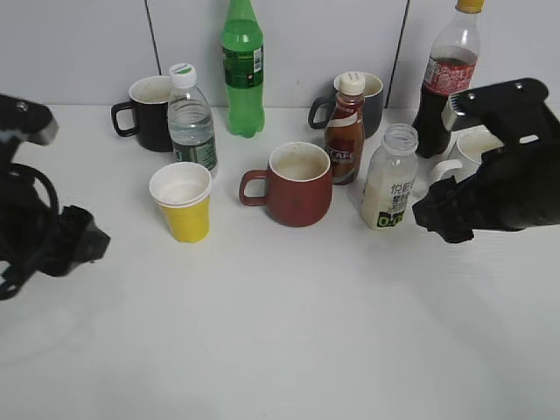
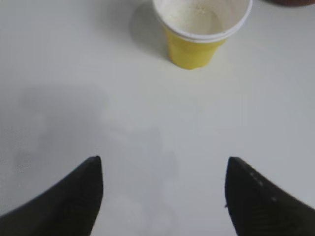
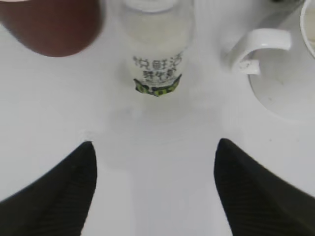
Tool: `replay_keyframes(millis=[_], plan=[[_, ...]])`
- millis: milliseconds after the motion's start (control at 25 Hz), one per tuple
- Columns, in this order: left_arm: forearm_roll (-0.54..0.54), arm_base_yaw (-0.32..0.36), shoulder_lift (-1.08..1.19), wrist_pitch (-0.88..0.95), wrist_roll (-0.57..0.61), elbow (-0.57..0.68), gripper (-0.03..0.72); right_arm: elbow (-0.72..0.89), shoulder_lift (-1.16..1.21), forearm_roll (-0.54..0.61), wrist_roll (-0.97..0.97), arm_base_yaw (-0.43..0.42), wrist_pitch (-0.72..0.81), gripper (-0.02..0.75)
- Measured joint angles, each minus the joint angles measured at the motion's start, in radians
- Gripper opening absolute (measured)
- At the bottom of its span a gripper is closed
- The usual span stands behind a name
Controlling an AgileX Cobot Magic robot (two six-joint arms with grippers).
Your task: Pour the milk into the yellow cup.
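The milk bottle (image 1: 390, 181), clear, capless, with a white label, stands upright right of centre; it also shows in the right wrist view (image 3: 156, 54). The yellow cup (image 1: 183, 202) stands left of centre, and in the left wrist view (image 2: 199, 29) milk shows inside it. My right gripper (image 3: 155, 162) is open and empty, just short of the bottle, on its right in the exterior view (image 1: 437, 217). My left gripper (image 2: 162, 172) is open and empty, well short of the cup, at the left edge of the exterior view (image 1: 83, 241).
A red-brown mug (image 1: 297, 184) stands between cup and milk. Behind are a water bottle (image 1: 191, 118), black mug (image 1: 149, 112), green bottle (image 1: 242, 70), coffee bottle (image 1: 345, 129), grey mug (image 1: 372, 96) and cola bottle (image 1: 448, 74). A white mug (image 3: 290, 64) stands right of the milk.
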Motion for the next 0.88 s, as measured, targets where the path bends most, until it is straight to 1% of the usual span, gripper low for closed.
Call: replay_keyframes(millis=[40,80,120,160,200,280,320,360,400,520,600,640,680,720,760,800,880], plan=[[-0.002,-0.001,-0.021,0.041,0.0,-0.009,0.587,-0.001,-0.044,0.0,0.0,0.021,0.04,0.554],[-0.002,-0.001,-0.021,0.041,0.0,-0.009,0.587,-0.001,-0.089,0.0,0.0,0.043,0.084,0.554],[-0.014,-0.002,-0.122,0.216,0.0,-0.056,0.587,-0.002,-0.126,0.003,-0.001,0.06,0.122,0.554],[-0.014,-0.002,-0.122,0.216,0.0,-0.056,0.587,-0.003,-0.17,0.009,-0.001,0.077,0.171,0.554],[-0.034,-0.002,-0.23,0.362,0.0,-0.091,0.587,-0.003,-0.208,0.014,-0.002,0.09,0.224,0.554],[-0.043,-0.002,-0.322,0.46,0.0,-0.107,0.587,-0.003,-0.299,0.022,-0.002,0.103,0.332,0.554],[-0.044,-0.002,-0.339,0.476,0.0,-0.109,0.587,-0.003,-0.345,0.024,-0.002,0.104,0.394,0.554],[-0.044,-0.002,-0.426,0.544,-0.001,-0.109,0.587,-0.003,-0.384,0.026,-0.002,0.104,0.453,0.554],[-0.044,-0.002,-0.426,0.544,-0.001,-0.109,0.587,-0.003,-0.43,0.028,-0.003,0.104,0.5,0.554],[-0.044,-0.004,-0.643,0.69,0.003,-0.11,0.585,-0.003,-0.557,0.059,-0.052,0.104,0.653,0.554],[-0.044,-0.004,-0.682,0.719,0.009,-0.11,0.582,-0.003,-0.633,0.079,-0.094,0.104,0.739,0.554],[-0.046,-0.006,-0.787,0.771,0.026,-0.11,0.578,-0.003,-0.69,0.088,-0.109,0.104,0.785,0.554],[-0.046,-0.006,-0.787,0.771,0.026,-0.11,0.578,0.0,-0.725,0.093,-0.118,0.104,0.822,0.554],[-0.047,-0.006,-0.866,0.8,0.05,-0.11,0.578,0.006,-0.765,0.097,-0.125,0.104,0.856,0.554],[-0.047,-0.006,-0.866,0.8,0.05,-0.11,0.578,0.02,-0.799,0.1,-0.127,0.104,0.888,0.554],[-0.047,-0.006,-0.949,0.81,0.071,-0.102,0.575,0.039,-0.844,0.102,-0.129,0.104,0.915,0.554],[-0.047,-0.006,-1.018,0.805,0.084,-0.078,0.564,0.078,-0.936,0.102,-0.13,0.104,0.952,0.554]])
